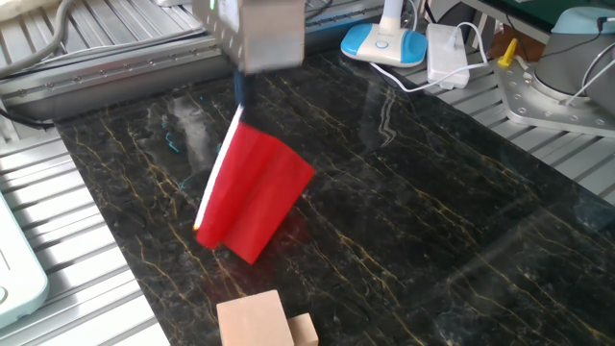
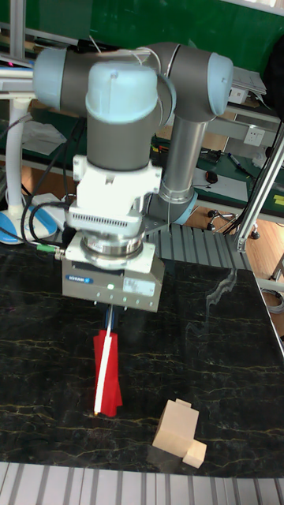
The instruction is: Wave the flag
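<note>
Over dark marble table (image 1: 432, 221), blurred gripper (image 1: 242, 94) seemingly clamps the flag (image 1: 258, 197) stick.

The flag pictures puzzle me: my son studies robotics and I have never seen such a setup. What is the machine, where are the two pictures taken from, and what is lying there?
The machine is a single robot arm made of jointed grey tubes with pale blue caps. At its end sits a boxy gripper whose jaws pinch things. One picture looks down across the table from the side; the tall one faces the arm head-on, so you see its whole body.

The surface is a dark marble-patterned table. The gripper holds the flag by the top of its thin white stick, with the red sheet hanging slanted below, its low end close to the table. The gripper looks blurred in the side view, which suggests it is moving.

Near the front edge lie pale wooden blocks. At the back stand a blue-and-white lamp base and a white power adapter.
</note>
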You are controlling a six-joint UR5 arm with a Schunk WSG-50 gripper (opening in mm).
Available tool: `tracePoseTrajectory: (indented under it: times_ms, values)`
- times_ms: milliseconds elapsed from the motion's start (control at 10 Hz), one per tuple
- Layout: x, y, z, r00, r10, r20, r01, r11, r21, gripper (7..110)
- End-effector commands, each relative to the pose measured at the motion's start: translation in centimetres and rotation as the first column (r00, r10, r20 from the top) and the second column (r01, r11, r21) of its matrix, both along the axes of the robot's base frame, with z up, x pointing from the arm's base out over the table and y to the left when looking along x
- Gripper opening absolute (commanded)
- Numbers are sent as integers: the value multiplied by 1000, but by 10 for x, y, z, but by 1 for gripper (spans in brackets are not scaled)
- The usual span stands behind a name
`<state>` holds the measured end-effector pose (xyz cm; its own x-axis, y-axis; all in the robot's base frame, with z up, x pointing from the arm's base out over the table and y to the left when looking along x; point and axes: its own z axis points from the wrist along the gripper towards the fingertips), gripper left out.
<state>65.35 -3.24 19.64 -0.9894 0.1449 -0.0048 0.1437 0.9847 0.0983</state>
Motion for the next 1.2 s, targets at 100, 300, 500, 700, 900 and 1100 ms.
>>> tracePoseTrajectory:
  times_ms: [100, 300, 500, 700, 900, 1100]
  values:
    - [-37, 11, 47, 1000, -1, 6, 1, 1000, 2, 7]
    - [-54, 10, 54, 1000, 0, 17, 1, 1000, -4, 7]
    - [-66, 13, 59, 1000, -5, 21, 6, 1000, -8, 7]
    - [-69, 24, 69, 999, -21, 25, 21, 1000, -14, 7]
    - [-66, 36, 76, 999, -41, 34, 42, 998, -35, 7]
    - [-52, 40, 74, 999, -27, 33, 28, 999, -32, 7]
